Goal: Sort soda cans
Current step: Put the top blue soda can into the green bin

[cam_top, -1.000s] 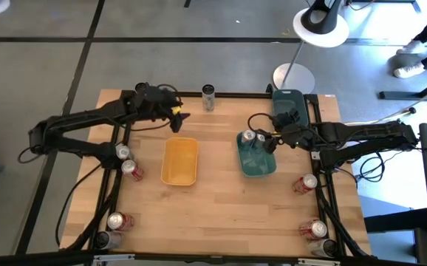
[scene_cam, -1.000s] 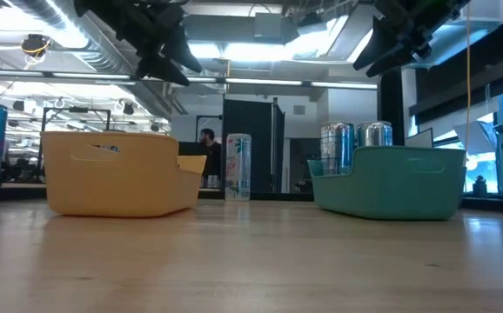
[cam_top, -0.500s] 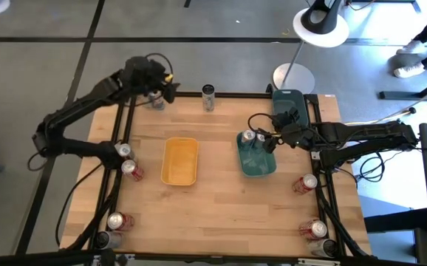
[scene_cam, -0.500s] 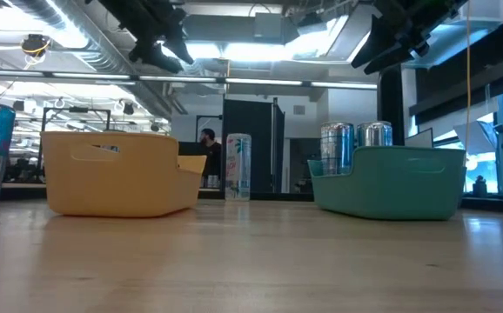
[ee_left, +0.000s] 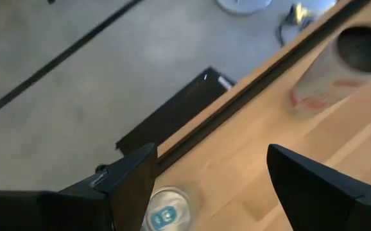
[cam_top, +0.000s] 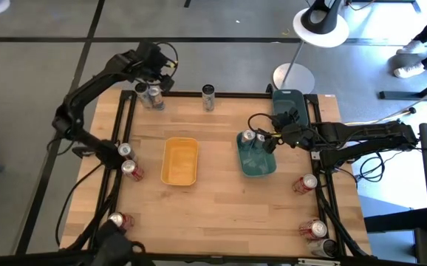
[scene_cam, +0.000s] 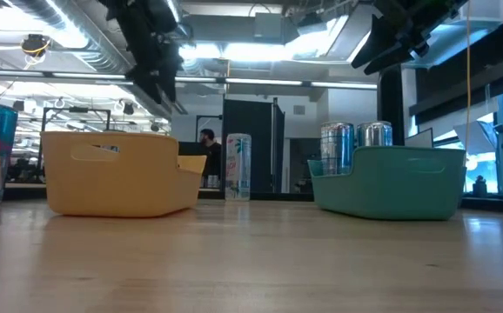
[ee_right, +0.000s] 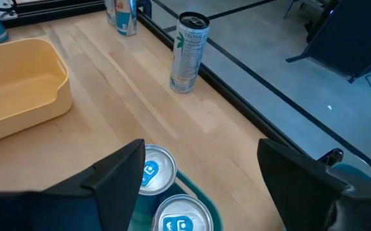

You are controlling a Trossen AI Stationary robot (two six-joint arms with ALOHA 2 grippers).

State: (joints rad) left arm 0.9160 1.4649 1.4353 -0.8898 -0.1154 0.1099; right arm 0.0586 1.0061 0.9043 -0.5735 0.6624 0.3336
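Light wood table with black edge rails, grey floor around it; low view shows a workshop room behind with ceiling lights and a person far back. Left gripper at the far left corner, jaws spread wide, empty, directly over an upright teal-topped can. A tall white can stands upright off to its side along the far edge. Right gripper wide open, empty, hovering above two upright cans in the teal tray. Yellow tray lies between the arms. Red cans stand upright at the table sides.
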